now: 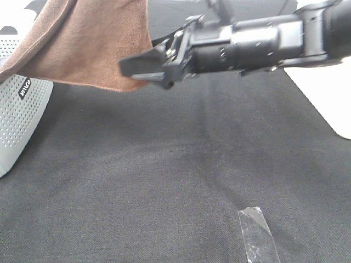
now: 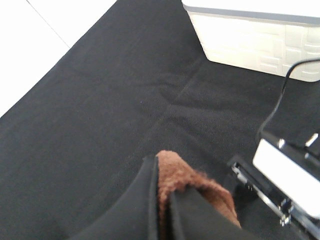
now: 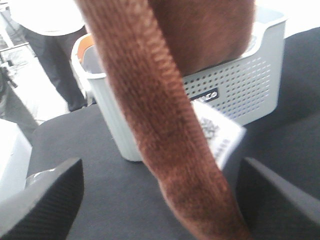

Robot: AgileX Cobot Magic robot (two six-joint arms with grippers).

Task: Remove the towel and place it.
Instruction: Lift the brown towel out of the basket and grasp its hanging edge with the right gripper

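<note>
1. Left gripper (image 2: 165, 181): closed on a fold of the towel (image 2: 192, 187). The brown pile bulges out between the two black fingers. The fold is held above the black table cloth (image 2: 110, 100).

2. Right gripper (image 1: 147, 68): jaws spread wide, holding nothing. In the right wrist view a long hanging band of the towel passes down between the fingers (image 3: 47, 197) and is apart from both.

3. Towel: raised at the far left corner of the surface. Its lower hem hangs free above the table cloth, just beside the tip of the right gripper. Its broad upper part crosses in front of the top of the basket (image 1: 19, 118).

4. Basket: grey and perforated, standing at the left edge of the surface. A white printed label (image 3: 220, 135) hangs from the towel in front of its side wall.

5. Basket contents: the towel covers most of the opening, so it cannot be told whether any of the towel rests inside. A thin orange sliver (image 3: 86, 42) shows at the inner rim (what it belongs to cannot be made out).

6. Other items: a strip of clear tape (image 1: 256, 236) lies flat near the near edge, right of the middle, well apart from the basket. A white box (image 2: 255, 40) stands at an edge of the table cloth, with a black cable (image 2: 280, 100) near it.
</note>
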